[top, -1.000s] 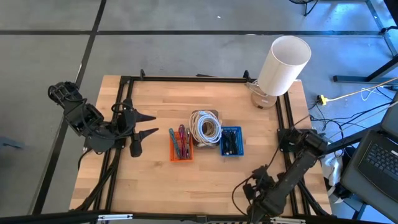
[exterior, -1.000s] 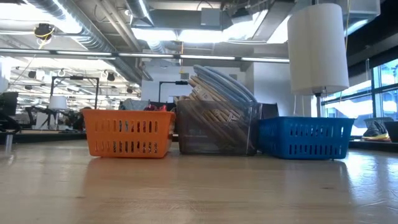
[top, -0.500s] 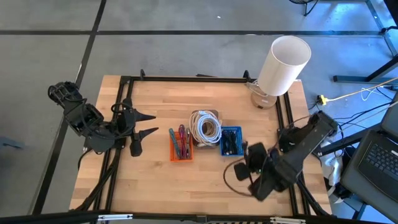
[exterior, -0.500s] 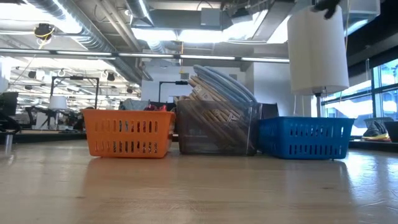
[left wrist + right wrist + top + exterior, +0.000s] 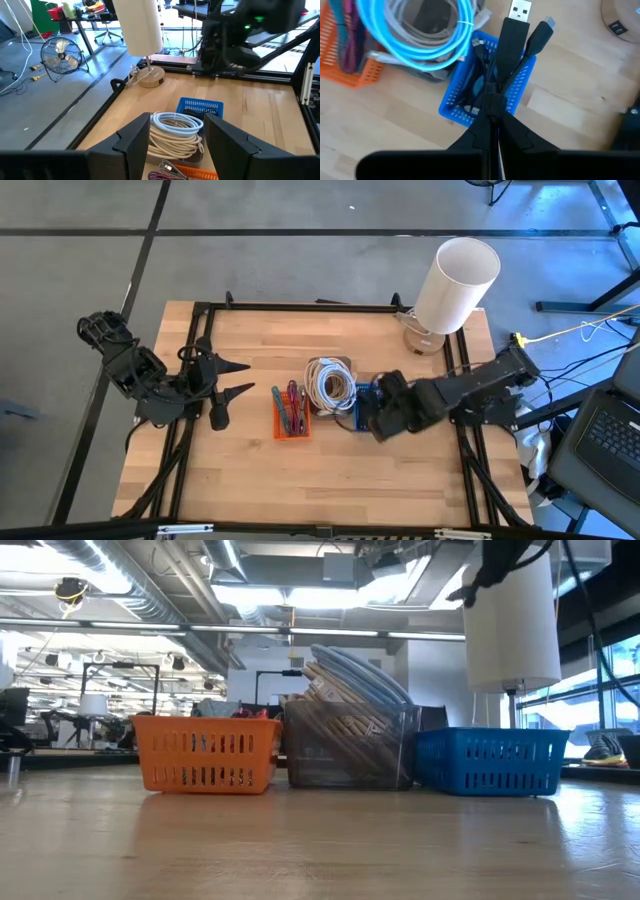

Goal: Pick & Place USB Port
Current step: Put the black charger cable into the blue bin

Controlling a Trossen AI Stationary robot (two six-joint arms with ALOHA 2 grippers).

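While parked at the table's [image 5: 250, 470] 9 o'clock edge, left gripper [image 5: 233, 380] waits, fingers spread. Centre row, 9 to 3 o'clock: orange basket [image 5: 290, 413], clear bin of coiled cables [image 5: 329, 384], blue basket [image 5: 371, 408]. Right gripper [image 5: 492, 112] hangs over the blue basket, fingers clamped on black USB cable [image 5: 512, 31]. White lamp [image 5: 455, 285] at 1 o'clock.

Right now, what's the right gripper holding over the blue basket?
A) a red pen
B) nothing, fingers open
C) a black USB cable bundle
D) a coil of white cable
C: in the right wrist view the right gripper is shut on a black USB cable bundle, its plugs sticking out past the fingertips above the blue basket.
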